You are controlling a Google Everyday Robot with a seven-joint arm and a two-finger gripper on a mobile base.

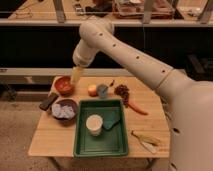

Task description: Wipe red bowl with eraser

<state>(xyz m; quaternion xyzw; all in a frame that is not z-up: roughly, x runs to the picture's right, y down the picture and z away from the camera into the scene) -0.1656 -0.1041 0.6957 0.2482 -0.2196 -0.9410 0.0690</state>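
Observation:
The red bowl (64,85) sits at the back left of the wooden table (50,140), small and orange-red. The eraser (48,101), a flat dark block, lies on the table just left and in front of it, next to the maroon bowl (65,110). My gripper (76,76) hangs from the white arm high above the table, near the red bowl's right rim in the picture. It is apart from the eraser, and I see nothing in it.
The maroon bowl holds a crumpled white item. A green tray (100,146) holds a white cup (94,124) and a dark green pad (111,120). An apple (92,90), a grey-blue cup (102,90), a dark red cluster (121,91), a carrot (136,107) and a yellowish item (145,140) lie to the right.

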